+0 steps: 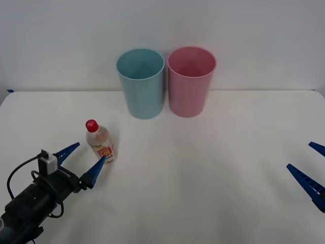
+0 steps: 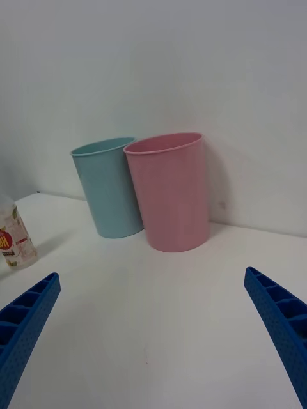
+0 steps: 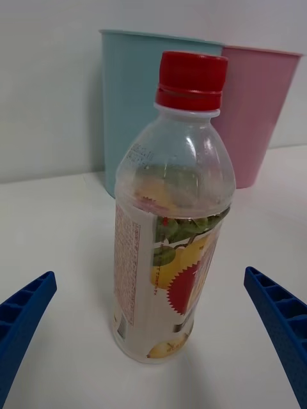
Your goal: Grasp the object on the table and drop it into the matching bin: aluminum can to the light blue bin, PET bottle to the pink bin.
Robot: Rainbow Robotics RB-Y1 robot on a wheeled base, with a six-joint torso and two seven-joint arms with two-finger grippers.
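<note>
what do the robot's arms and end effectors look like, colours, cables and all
The left end effector has two blue, ribbed, tapering fingers on a black wrist, with a small grey-white block and looping black cables on top. The right end effector has the same blue ribbed, pointed fingers.

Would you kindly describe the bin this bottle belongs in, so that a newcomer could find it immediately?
At the far edge of the white table, against the wall, two tall tapering bins stand side by side. The target is the pink bin, on the robot's right of the pair. Colour alone separates it from the like-sized light blue bin.
</note>
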